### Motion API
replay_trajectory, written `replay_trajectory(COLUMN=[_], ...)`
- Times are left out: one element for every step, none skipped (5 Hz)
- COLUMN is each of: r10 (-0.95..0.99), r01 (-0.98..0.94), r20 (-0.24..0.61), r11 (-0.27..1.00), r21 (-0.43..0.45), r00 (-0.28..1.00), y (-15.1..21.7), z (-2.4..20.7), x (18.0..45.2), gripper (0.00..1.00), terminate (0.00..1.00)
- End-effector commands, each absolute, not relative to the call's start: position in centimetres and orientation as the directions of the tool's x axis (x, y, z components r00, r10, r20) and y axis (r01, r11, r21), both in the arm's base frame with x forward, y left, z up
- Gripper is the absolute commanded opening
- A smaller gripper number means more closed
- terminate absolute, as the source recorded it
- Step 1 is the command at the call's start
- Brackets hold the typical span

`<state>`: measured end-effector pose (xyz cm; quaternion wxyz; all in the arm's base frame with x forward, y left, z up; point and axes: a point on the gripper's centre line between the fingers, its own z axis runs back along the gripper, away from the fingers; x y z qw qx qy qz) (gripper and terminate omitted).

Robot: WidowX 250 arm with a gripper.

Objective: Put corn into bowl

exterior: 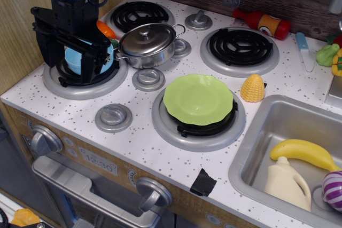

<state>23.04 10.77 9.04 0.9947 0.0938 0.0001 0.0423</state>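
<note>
The corn (253,88) is a stubby yellow cob standing on the white counter, right of the front burner and just left of the sink. The light-blue bowl (80,61) sits on the front-left burner, partly hidden by the arm. My black gripper (75,69) hangs right over the bowl at the far left, far from the corn. Its fingers look spread to either side of the bowl with nothing between them.
A lidded steel pot (147,44) stands just right of the bowl. A lime-green wavy dish (198,99) lies on the front burner between bowl and corn. The sink (267,126) holds a banana (304,153), a white bottle and a purple item. An orange carrot (106,29) lies behind the gripper.
</note>
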Motion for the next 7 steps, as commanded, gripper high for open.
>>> replay_trajectory(r10=[0.084,0.093,0.143,0.171,0.125,0.072,0.029], r01=[-0.084,-0.096,-0.152,-0.191,-0.167,-0.109,-0.063], r20=[0.008,0.028,0.081,0.155,0.224,0.224,0.223], r11=[0.979,0.985,0.983,0.974,0.970,0.981,0.987], r21=[0.187,0.147,0.108,0.125,0.179,0.158,0.147], r00=[0.996,0.995,0.986,0.973,0.967,0.972,0.974], y=[10.8,8.5,4.7,-0.1,-5.2,-9.1,-10.4], z=[9.0,10.3,11.2,12.4,12.7,12.6,12.1], x=[23.0,24.6,25.8,27.6,30.6,33.4,36.3], gripper=[1.00,1.00,1.00,1.00,1.00,1.00,1.00], terminate=[0.00,0.00,0.00,0.00,0.00,0.00,0.00])
